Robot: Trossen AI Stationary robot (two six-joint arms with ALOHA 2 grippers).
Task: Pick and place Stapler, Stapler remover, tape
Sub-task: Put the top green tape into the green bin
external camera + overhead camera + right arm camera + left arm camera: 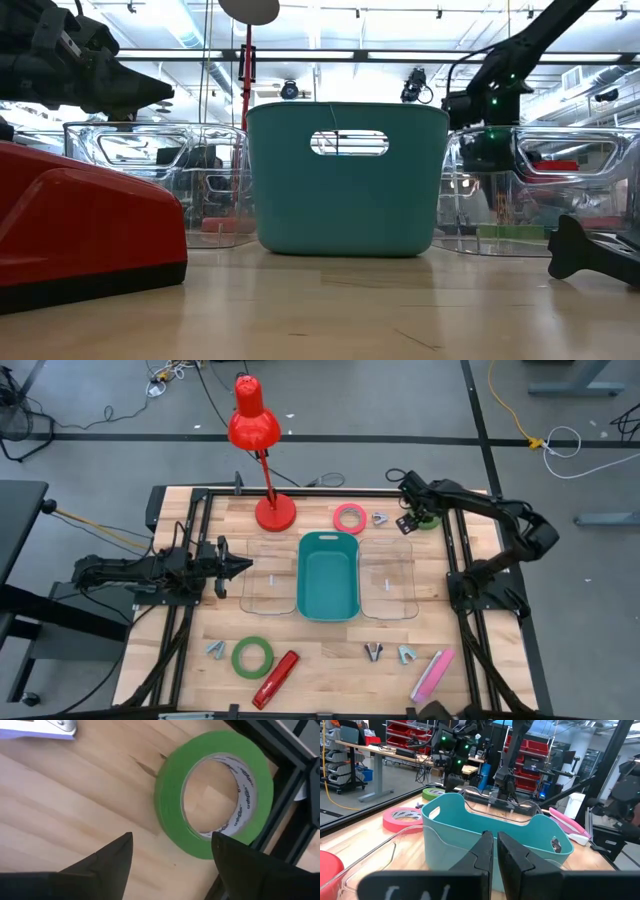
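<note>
The right gripper [170, 855] hung partly open over the green tape [215, 792] at the table's [330, 650] far right corner; the left gripper [494, 851] waited shut near the left edge.

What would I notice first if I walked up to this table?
Probably the bright red lamp at the table's far edge, then the teal bin in the middle between two clear trays. At the far right corner, the right gripper hangs open just above a green tape roll, while the left gripper waits shut beside the left clear tray.
</note>
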